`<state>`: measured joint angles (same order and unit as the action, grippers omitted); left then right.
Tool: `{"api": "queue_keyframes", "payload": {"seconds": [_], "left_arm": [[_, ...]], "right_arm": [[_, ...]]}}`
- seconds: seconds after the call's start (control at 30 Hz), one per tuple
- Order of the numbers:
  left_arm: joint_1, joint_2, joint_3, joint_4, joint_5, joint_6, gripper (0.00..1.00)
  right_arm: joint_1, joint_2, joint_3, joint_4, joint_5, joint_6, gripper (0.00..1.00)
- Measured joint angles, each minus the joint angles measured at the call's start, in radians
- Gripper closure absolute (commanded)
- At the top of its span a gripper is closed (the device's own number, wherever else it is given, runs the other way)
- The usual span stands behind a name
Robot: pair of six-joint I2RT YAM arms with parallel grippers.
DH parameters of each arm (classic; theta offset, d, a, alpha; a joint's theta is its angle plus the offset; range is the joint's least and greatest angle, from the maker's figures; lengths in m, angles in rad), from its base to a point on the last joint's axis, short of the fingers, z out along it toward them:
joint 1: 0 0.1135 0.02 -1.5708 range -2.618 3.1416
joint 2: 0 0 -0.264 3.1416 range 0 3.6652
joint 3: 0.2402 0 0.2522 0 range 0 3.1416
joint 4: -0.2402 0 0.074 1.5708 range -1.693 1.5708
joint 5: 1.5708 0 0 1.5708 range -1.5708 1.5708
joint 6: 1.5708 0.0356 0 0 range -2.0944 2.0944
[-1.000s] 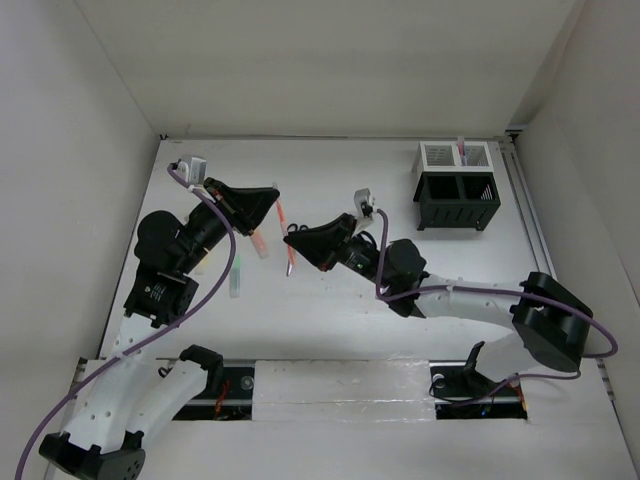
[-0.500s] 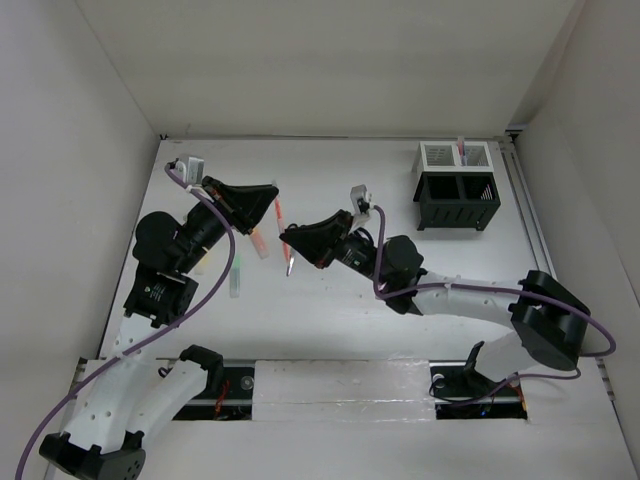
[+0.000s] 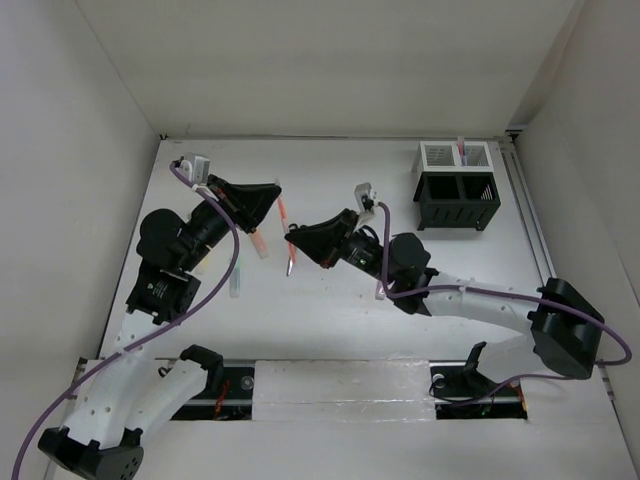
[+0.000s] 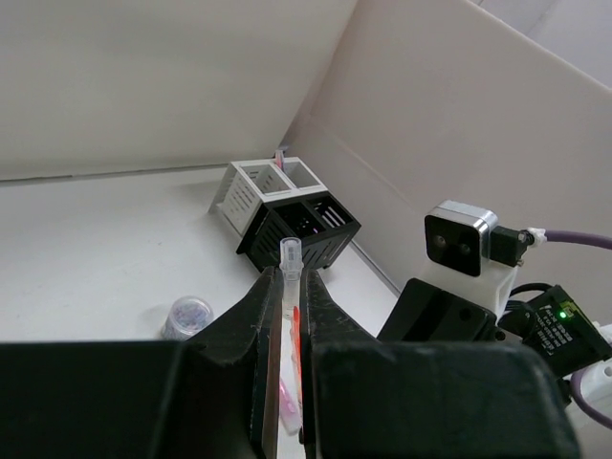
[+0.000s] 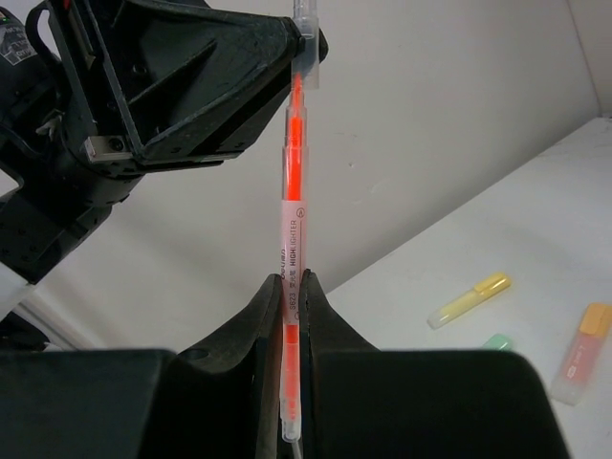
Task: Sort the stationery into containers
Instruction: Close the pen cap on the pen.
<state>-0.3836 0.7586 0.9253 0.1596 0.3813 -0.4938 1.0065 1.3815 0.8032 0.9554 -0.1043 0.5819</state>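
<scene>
**Top view:** The left tool (image 3: 273, 197) and the right tool (image 3: 293, 241) meet at about 11 o'clock from the middle of the bench (image 3: 400, 330). Both are clamped on one orange pen (image 3: 283, 215), which is held in the air between them. The black organiser (image 3: 457, 205), with the white box (image 3: 455, 157) joined behind it, stands at 2 o'clock, well apart from the pen.

**Left wrist view:** The left tool (image 4: 290, 287) has its jaws all but closed on the pen's shaft, and the pen's end pokes out towards 12 o'clock. A small clear tub (image 4: 186, 316) sits on the bench at 8 o'clock.

**Right wrist view:** The right tool (image 5: 292, 287) pinches the pen's labelled middle just as narrowly. The pen runs up to 12 o'clock, where the left tool grips its upper end. A yellow highlighter (image 5: 469, 299), a green highlighter (image 5: 495, 341) and an orange highlighter (image 5: 585, 352) lie on the bench around 4 o'clock.

This looks like a handover to the right arm, which is nearer the containers. To do it well, only the left jaws should open, and fully. That arm should then back straight off across the pen's axis so the pen is not twisted in the right tool's pinch. The right arm should wait until the pen is free before it swings towards 2 o'clock.
</scene>
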Motion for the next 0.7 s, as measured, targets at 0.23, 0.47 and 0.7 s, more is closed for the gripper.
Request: {"api": "queue_keyframes", "payload": {"seconds": [0.23, 0.47, 0.7], "left_arm": [[-0.008, 0.006, 0.0, 0.01, 0.002, 0.014, 1.0], [-0.012, 0.007, -0.001, 0.008, 0.016, 0.015, 1.0], [-0.014, 0.005, -0.001, 0.013, 0.01, 0.015, 1.0]], "right_arm": [[-0.006, -0.016, 0.0, -0.029, 0.008, 0.004, 1.0], [-0.02, -0.02, 0.0, -0.014, 0.022, 0.044, 1.0], [-0.024, -0.053, -0.001, -0.056, 0.035, 0.074, 1.0]]}}
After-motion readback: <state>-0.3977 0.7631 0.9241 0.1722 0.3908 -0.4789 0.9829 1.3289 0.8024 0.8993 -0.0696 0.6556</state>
